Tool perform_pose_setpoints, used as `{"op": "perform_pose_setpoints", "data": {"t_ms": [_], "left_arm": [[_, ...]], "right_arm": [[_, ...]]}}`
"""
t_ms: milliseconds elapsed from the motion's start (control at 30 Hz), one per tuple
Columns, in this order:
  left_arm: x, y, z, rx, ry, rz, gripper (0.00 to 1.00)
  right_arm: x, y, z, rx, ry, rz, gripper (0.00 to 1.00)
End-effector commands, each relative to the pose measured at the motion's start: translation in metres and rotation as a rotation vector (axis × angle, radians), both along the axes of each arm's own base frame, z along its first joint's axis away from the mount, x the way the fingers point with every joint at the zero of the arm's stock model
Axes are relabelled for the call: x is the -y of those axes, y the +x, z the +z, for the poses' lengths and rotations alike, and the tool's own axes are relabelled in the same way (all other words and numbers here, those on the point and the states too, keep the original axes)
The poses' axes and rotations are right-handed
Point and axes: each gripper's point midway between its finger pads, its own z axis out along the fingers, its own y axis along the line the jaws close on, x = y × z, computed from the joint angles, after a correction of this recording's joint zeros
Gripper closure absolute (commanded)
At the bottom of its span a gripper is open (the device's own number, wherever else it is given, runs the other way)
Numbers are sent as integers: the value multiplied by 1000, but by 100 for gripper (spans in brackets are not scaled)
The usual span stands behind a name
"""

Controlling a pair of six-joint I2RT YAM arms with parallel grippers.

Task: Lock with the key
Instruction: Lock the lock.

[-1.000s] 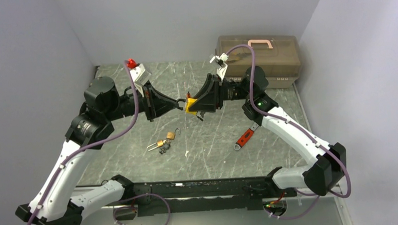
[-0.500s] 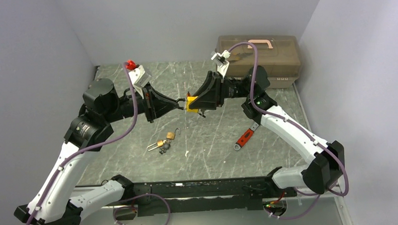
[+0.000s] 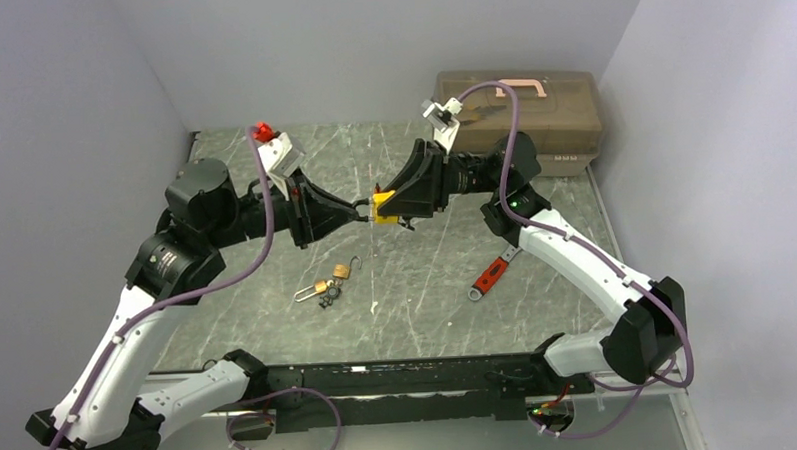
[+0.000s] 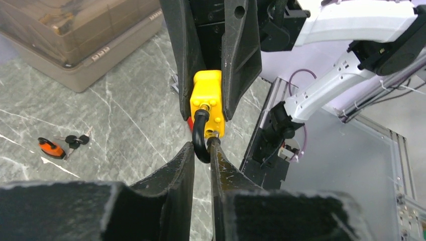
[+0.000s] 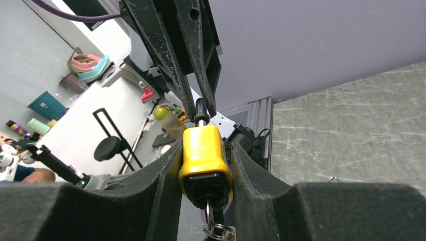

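In the view from above, the two arms meet over the middle of the table (image 3: pixel 427 304). The right gripper (image 3: pixel 391 207) holds the yellow padlock (image 3: pixel 380 207) in the air, well above the table. The left gripper (image 3: pixel 360 208) touches the padlock from the other side. On the table below lie a small brass padlock (image 3: pixel 341 272) and a second one (image 3: pixel 322 286) just beside it. A red-handled tool (image 3: pixel 490 274) lies to the right, and a brown toolbox (image 3: pixel 518 106) stands at the far right corner.

In the left wrist view, the fingers of the left gripper (image 4: pixel 202 148) are almost together around the black shackle (image 4: pixel 199 138) of the yellow padlock (image 4: pixel 208 98). The yellow body sits between the two dark fingers (image 4: pixel 241 55) of the right gripper, which press on its sides. I cannot tell if the shackle is pushed fully into the body.

In the right wrist view, the right gripper (image 5: pixel 206 168) clamps the yellow padlock (image 5: pixel 203 150) on both sides. A key (image 5: pixel 209 208) is in the bottom of the padlock, with a metal ring (image 5: pixel 218 232) hanging on it. At the top, the left gripper (image 5: pixel 200 106) opens its tips around the shackle (image 5: pixel 201 115)
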Motion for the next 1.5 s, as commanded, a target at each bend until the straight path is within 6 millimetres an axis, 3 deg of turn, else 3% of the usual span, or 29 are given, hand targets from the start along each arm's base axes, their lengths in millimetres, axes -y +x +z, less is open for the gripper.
{"op": "perform_pose_setpoints", "data": {"t_ms": [0,133,233,300,600,967,1467], "left_arm": [[11,4,-75,-220,181,-47,77],[12,-1,-65,-216,150,-68,78],[11,-3,-59,-218,133,-72,90],[9,-3,-55,-218,118,-69,92],[1,-7,-39,-234,38,-96,79],[-9,-12,-26,-214,12,-86,78],[-16,-20,-4,-106,-27,-87,54]], "right_arm": [[12,-52,73,216,181,33,100],[12,-51,71,219,171,16,100],[12,-51,70,220,170,12,100],[12,-50,68,220,162,5,100],[14,-47,59,208,140,-10,100],[14,-40,52,200,119,-36,100],[13,-33,45,184,98,-66,100]]}}
